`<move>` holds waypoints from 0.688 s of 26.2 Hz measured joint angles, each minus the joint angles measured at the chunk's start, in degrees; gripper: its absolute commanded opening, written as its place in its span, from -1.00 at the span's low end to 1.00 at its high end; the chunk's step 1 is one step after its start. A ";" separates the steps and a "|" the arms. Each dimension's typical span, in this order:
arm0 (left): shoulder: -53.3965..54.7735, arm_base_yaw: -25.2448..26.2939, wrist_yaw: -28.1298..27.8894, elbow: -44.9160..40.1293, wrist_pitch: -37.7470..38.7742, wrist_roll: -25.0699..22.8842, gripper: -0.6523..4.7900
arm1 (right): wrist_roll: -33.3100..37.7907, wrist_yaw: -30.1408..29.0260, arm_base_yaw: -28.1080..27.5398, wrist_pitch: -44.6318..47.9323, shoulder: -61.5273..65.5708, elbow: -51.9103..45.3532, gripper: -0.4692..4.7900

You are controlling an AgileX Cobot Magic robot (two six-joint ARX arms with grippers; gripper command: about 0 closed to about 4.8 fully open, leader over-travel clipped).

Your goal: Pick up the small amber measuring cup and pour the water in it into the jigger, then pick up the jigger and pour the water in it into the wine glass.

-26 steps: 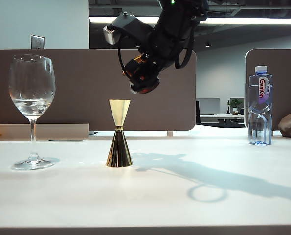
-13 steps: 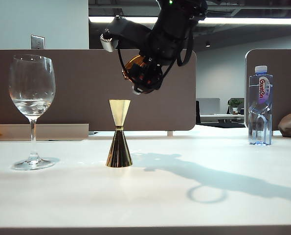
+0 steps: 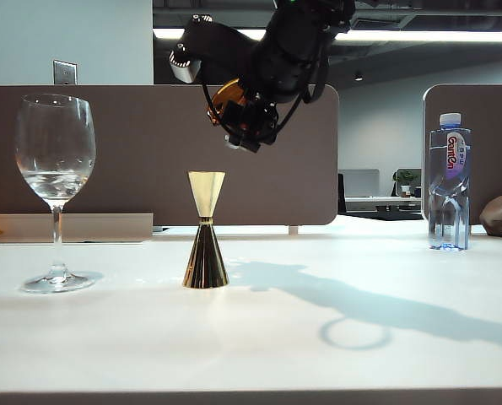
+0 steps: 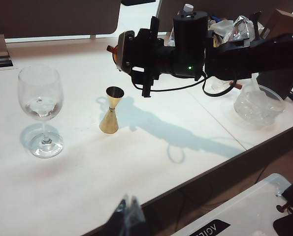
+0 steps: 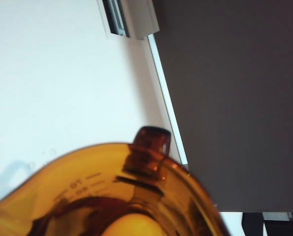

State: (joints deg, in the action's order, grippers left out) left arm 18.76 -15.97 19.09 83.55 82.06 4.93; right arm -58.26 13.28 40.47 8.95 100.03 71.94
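Observation:
The gold jigger (image 3: pixel 206 245) stands upright on the white table, right of the wine glass (image 3: pixel 55 169), whose bowl holds a little water (image 3: pixel 55 179). My right gripper (image 3: pixel 236 118) hangs in the air above the jigger and slightly to its right, shut on the small amber measuring cup (image 3: pixel 226 95), which is tilted. That cup (image 5: pixel 116 196) fills the near part of the right wrist view, and any water in it does not show. The left wrist view shows the jigger (image 4: pixel 110 115), the glass (image 4: pixel 40 110) and the cup (image 4: pixel 114 50). My left gripper (image 4: pixel 128 212) hovers shut, well back over the table's near edge.
A clear bottle with a blue label (image 3: pixel 449 181) stands at the far right of the table. A clear plastic bowl (image 4: pixel 258 103) sits on the adjoining surface under the right arm. A brown partition (image 3: pixel 149 152) runs behind the table.
My right wrist has rolled, turning the amber cup and lifting it slightly up and left above the jigger. Jigger, glass and left gripper have not moved.

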 measured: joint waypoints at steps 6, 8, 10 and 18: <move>0.00 0.00 0.00 0.00 0.00 0.00 -0.77 | -2.23 -1.18 0.00 1.18 0.00 0.02 -0.67; 0.00 0.00 0.00 0.00 0.00 0.00 -0.77 | -2.99 -1.53 0.02 1.60 0.00 0.02 -0.67; 0.00 0.00 0.00 0.00 0.00 0.00 -0.77 | -4.11 -1.57 0.02 1.62 0.00 0.02 -0.67; 0.00 0.00 0.00 0.00 0.00 0.00 -0.77 | -9.05 -2.82 0.04 1.64 0.00 0.02 -0.67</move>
State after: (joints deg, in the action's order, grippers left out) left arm 18.76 -15.97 19.09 83.55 82.06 4.93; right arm -67.31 10.46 40.51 10.59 100.03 71.96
